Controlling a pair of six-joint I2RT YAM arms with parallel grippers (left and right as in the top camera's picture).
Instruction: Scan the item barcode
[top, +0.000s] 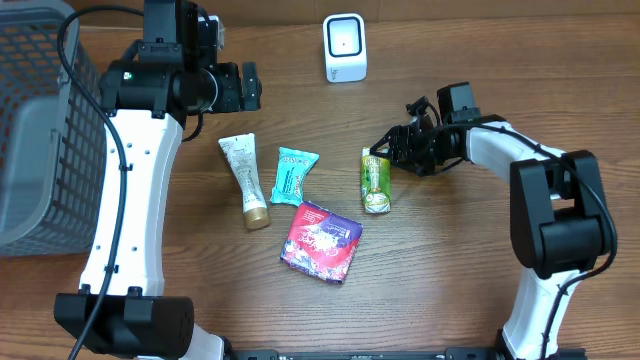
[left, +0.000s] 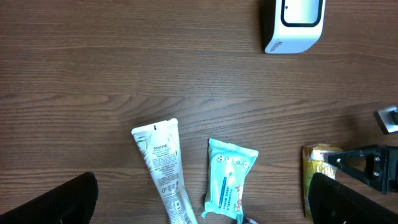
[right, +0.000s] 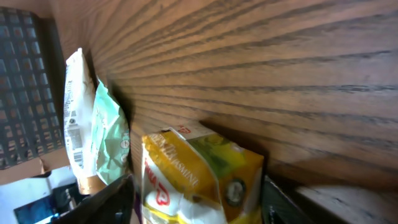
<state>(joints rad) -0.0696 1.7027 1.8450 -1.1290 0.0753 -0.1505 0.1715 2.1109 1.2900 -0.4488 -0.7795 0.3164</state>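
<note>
Your right gripper (top: 388, 153) sits jaws apart astride the top end of the green packet (top: 376, 182), just right of overhead centre; it's likely light, soft and slippery, so pinch its flat faces.

My fingers (left: 59, 200) wide apart at btm corners. Wood table (left: 93, 62) below: white tube (left: 163, 168), teal packet (left: 229, 180) beside it. Scanner (left: 292, 25) top rt. Yellow-green packet (left: 318, 163) rt edge, black gripper tip (left: 364, 167) prob touching it.

Brown wood-grain table (top: 420, 320), evenly lit, w/ grey basket (top: 40, 130) at left.
</note>
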